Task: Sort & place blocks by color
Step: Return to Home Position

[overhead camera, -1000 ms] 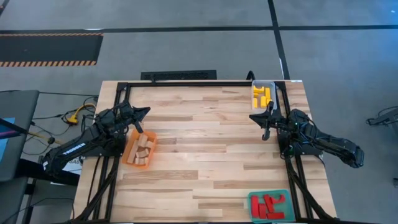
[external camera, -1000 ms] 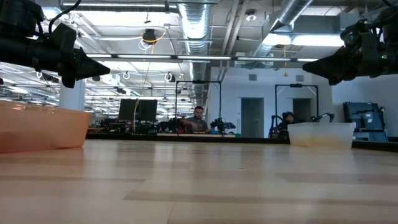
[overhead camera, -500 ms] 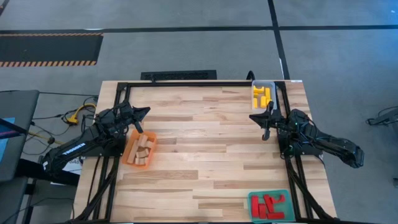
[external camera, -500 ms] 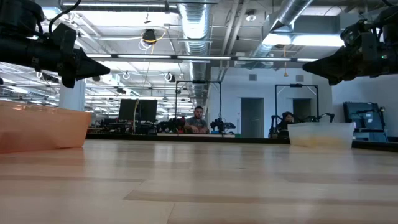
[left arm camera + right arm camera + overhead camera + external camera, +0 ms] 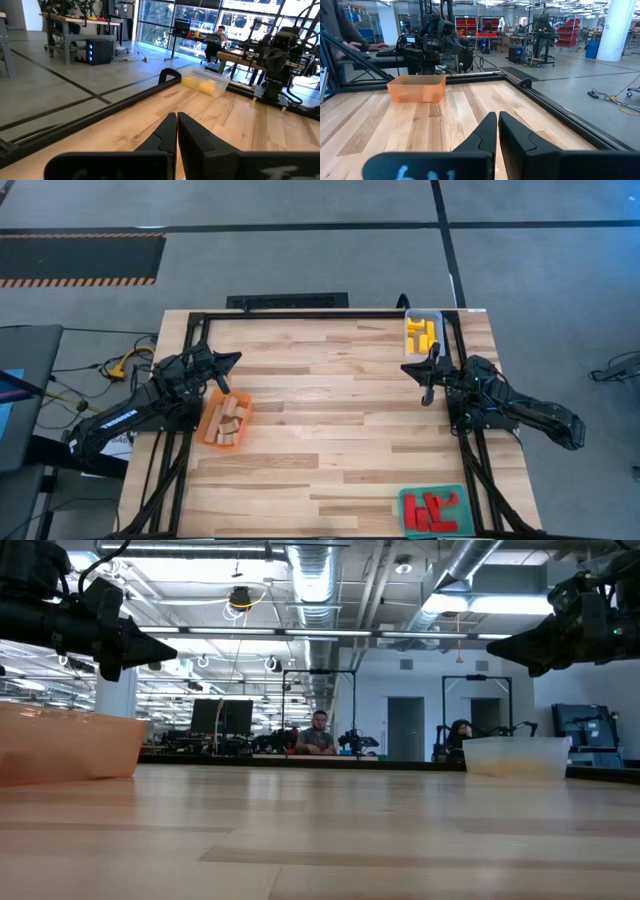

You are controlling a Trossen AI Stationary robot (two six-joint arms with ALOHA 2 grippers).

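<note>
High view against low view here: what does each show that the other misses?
Only the high view shows the green plastic tray of red blocks at the wooden table's corner, and looks down on the light wood blocks and yellow blocks. Only the low view shows the room behind, with a seated person. Both show the orange tray, the clear tray, and the left gripper and right gripper above the table.
</note>
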